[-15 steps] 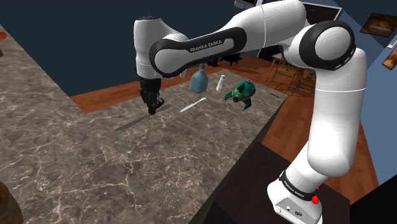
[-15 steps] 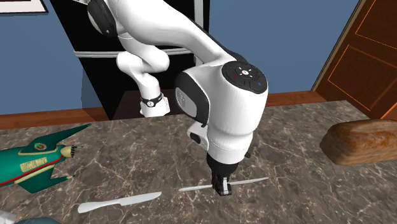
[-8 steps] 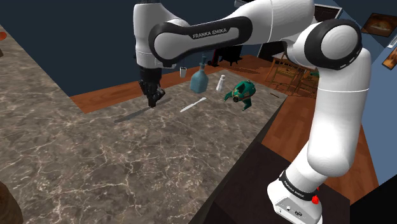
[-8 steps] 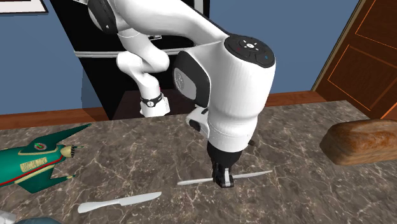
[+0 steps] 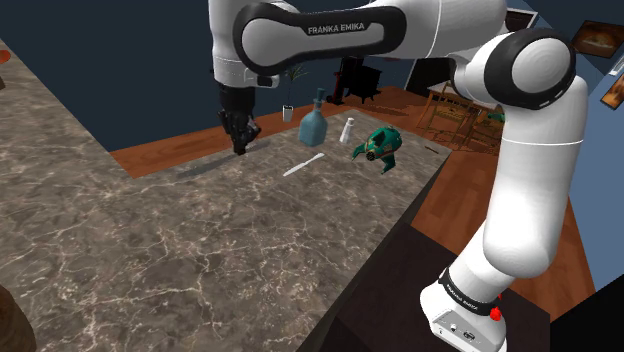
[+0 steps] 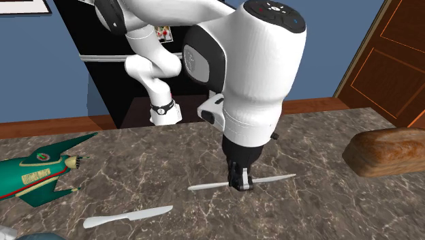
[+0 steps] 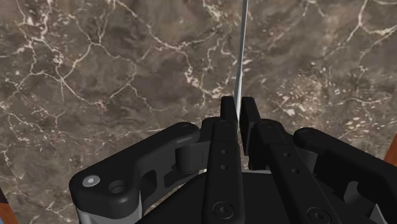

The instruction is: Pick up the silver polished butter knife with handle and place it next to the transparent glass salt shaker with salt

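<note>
Up it goes: the arm has risen since a second ago. In the shoulder view the all-black gripper (image 5: 240, 146) hangs upper centre above the brown marble counter (image 5: 150, 250), left of the pale salt shaker (image 5: 347, 130). In the second exterior view, lower centre, it clamps the slim silvery butter knife (image 6: 272, 179), held level. In the wrist view, the knife runs edge-on from the pinching fingers (image 7: 227, 109).

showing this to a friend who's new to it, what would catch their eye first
The big white arm mid-frame in the second exterior view, its black gripper shut on a thin silver knife held roughly level over the marble counter. Then the green toy rocket at that view's left, with a second pale knife lying flat nearby.
</note>
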Available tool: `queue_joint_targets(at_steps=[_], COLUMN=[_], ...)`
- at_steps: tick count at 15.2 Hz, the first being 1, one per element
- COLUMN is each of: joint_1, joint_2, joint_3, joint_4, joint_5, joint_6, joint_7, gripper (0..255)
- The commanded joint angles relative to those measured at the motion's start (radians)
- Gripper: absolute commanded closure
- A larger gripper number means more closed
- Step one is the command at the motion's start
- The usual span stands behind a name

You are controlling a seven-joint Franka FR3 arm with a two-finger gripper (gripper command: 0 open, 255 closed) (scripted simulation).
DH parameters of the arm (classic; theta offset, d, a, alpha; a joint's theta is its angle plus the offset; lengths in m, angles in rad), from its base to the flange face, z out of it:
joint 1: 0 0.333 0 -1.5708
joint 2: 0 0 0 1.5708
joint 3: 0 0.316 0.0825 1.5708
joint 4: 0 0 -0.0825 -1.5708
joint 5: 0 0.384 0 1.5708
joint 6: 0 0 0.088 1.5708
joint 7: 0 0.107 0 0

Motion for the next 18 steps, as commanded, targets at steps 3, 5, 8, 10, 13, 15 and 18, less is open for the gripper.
queue_joint_targets(at_steps=[3, 5, 8, 10, 13, 15, 18], joint_1=[0.008, 0.011, 0.018, 0.024, -0.029, -0.079, -0.145], joint_2=[-0.001, 0.0, 0.002, 0.005, -0.046, -0.095, -0.16], joint_3=[0.003, 0.004, 0.005, 0.005, 0.001, -0.006, -0.024], joint_4=[0.055, 0.082, 0.127, 0.158, 0.103, 0.041, -0.037], joint_5=[0.003, 0.004, 0.003, 0.002, 0.03, 0.057, 0.094], joint_6=[-0.055, -0.082, -0.123, -0.151, -0.137, -0.113, -0.084], joint_7=[-0.004, -0.007, -0.01, -0.012, -0.059, -0.108, -0.185], gripper=[255, 255, 255, 255, 255, 255, 255])
